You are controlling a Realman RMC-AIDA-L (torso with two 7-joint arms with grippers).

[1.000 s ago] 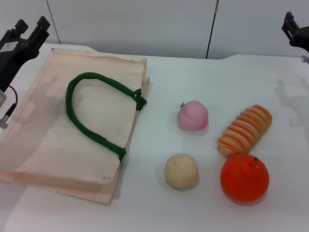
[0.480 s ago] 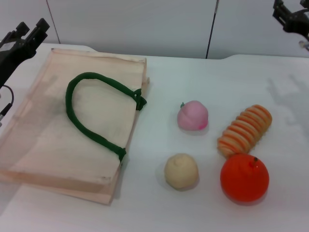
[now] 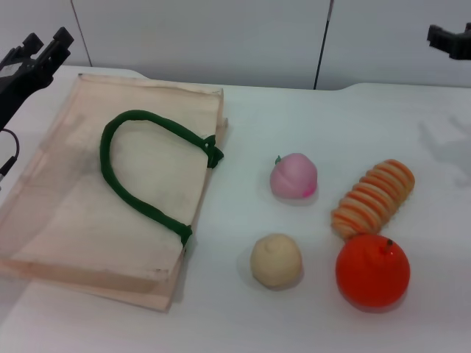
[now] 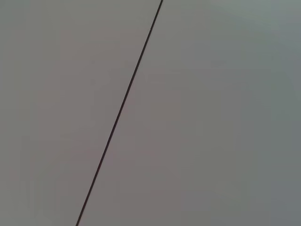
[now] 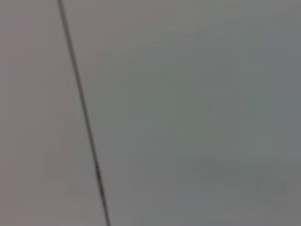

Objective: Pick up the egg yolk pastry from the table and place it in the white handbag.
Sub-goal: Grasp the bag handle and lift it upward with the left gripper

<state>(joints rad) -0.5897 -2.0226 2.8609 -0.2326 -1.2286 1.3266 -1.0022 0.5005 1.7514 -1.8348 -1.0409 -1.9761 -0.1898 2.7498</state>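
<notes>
Left gripper (image 3: 43, 45): at the far left edge, raised beyond the bag's far left corner, its arm cut off by the frame; two dark fingers stand apart with a gap between them, holding nothing
Cable (image 3: 7, 162): a thin dark loop at the left edge, mostly cut off
White handbag (image 3: 73, 213): lies flat on the left half of the table (image 3: 243, 125), its near left part running out of the frame; the mouth of the bag is hard to make out
Green handle (image 3: 118, 184): one loop lies on top of the bag, both ends at the bag's right edge; any second handle is hidden
Egg yolk pastry (image 3: 276, 259): on the table, near side, right of the bag and apart from it, untouched
Pink peach ball (image 3: 294, 176): beyond the pastry, apart from it
Ridged roll (image 3: 373, 196): right of the peach ball, lying at a slant, its near end just beside the orange
Orange (image 3: 372, 271): right of the pastry, near but not touching it
Right gripper (image 3: 449, 38): far right, raised, only a dark piece showing at the frame edge; cannot tell whether it is open or closed
Wrist views: both show only a plain grey wall panel (image 4: 211, 117) with a thin dark seam (image 4: 120, 110); table, bag and food appear in the head view alone
</notes>
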